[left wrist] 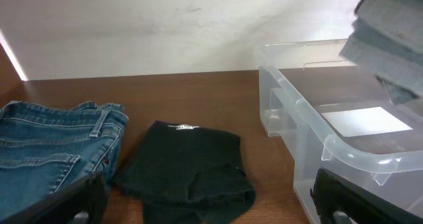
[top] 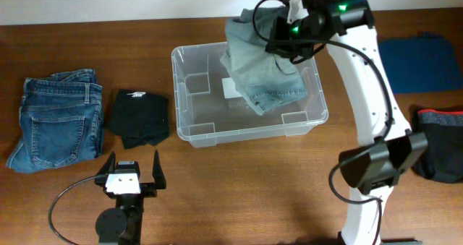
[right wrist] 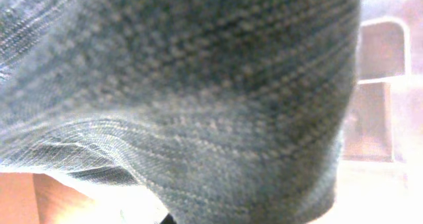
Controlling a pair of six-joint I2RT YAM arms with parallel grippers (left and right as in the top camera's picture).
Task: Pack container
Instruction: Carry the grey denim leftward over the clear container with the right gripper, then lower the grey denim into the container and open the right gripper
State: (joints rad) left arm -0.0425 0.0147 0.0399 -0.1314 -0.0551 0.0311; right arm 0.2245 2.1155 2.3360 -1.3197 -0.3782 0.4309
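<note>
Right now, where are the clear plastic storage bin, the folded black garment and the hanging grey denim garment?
Clear plastic storage bin (top: 239, 134): overhead view, front wall.
Folded black garment (top: 139, 118): overhead view, middle.
Hanging grey denim garment (top: 264, 68): overhead view, middle.

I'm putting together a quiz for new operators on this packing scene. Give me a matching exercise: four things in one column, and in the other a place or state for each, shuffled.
Column one
1. blue jeans
2. black garment
3. grey garment
4. container

Column two
A. held in the air over the container
B. folded, farthest left of the four
C. clear, see-through plastic
D. lying between the jeans and the container

Pairs: 1-B, 2-D, 3-A, 4-C
</note>
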